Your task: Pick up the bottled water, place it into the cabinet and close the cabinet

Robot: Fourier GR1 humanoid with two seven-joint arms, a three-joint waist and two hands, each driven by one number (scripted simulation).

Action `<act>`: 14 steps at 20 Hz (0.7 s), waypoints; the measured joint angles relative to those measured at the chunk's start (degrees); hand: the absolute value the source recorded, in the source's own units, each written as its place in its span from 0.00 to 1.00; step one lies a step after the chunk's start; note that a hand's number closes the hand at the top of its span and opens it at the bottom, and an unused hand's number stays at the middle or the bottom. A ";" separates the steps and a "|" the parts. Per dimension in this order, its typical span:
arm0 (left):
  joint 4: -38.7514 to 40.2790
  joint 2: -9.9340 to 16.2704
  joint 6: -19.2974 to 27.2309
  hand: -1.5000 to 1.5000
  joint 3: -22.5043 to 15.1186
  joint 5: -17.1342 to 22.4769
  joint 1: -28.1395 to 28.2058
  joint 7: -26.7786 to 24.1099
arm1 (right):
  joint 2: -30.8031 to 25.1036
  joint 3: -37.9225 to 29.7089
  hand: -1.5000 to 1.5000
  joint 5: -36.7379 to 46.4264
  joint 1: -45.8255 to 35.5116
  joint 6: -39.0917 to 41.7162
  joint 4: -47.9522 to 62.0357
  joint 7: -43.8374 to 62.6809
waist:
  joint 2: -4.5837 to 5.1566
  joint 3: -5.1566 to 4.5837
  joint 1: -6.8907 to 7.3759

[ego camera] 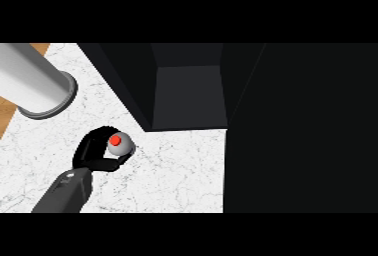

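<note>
White marble-patterned table [177,175] fills the lower left of the head view, and right in the middle of it we have the action: the left robot hand [94,150] has its black fingers curled around the bottled water [119,144], seen from above as a grey rounded shape with a red cap facing up. The bottle sits in that grasp, thumb on one side and fingers wrapping from the other, so part of its body is hidden. The grey forearm [66,192] comes up from the lower edge at a slant towards it.

Just up and to the right of the bottle stands the dark cabinet [188,85], open, its interior showing as a lighter grey recess between black walls. The bottle is near the cabinet's front lower corner but outside it, over the table. A wide black panel [303,130] covers the whole right side of the view.

Off at the upper left, a large grey cylinder [33,82] lies tilted at the table's edge, well apart from the robot hand.
</note>
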 measured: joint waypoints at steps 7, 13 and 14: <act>-1.42 -3.94 5.23 1.00 2.65 2.95 3.24 -5.10 | 0.47 -0.26 0.00 0.38 0.09 -0.47 0.48 -0.76 | -0.67 0.40 1.14; -6.91 -7.77 8.88 1.00 2.87 4.84 7.44 -7.66 | -0.08 -0.27 0.00 0.27 2.97 0.28 0.10 -1.91 | -1.22 0.67 1.78; -7.04 -8.22 9.25 1.00 1.97 5.68 7.22 -7.63 | 0.01 -0.12 0.00 0.28 2.78 0.20 0.13 -1.79 | -1.22 0.66 1.80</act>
